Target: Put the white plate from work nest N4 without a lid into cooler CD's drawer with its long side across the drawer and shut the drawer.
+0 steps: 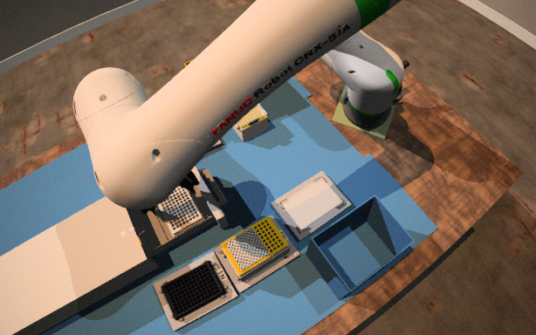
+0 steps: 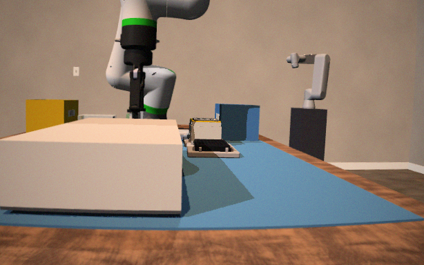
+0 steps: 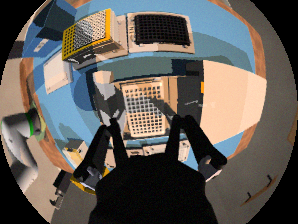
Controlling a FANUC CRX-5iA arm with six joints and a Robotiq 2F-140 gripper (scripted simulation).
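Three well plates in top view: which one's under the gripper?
The white plate, in the cooler's open drawer, under the gripper's open jaws. The black plate and the yellow-framed one sit in bench nests, untouched.

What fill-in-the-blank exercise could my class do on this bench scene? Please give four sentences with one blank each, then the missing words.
1. The gripper is open above the ____ plate.
2. The cooler's drawer stands ____.
3. The blue bin holds ____.
4. The plate with black wells rests in a nest beside the ____ tip box.

Missing words: white; open; nothing; yellow
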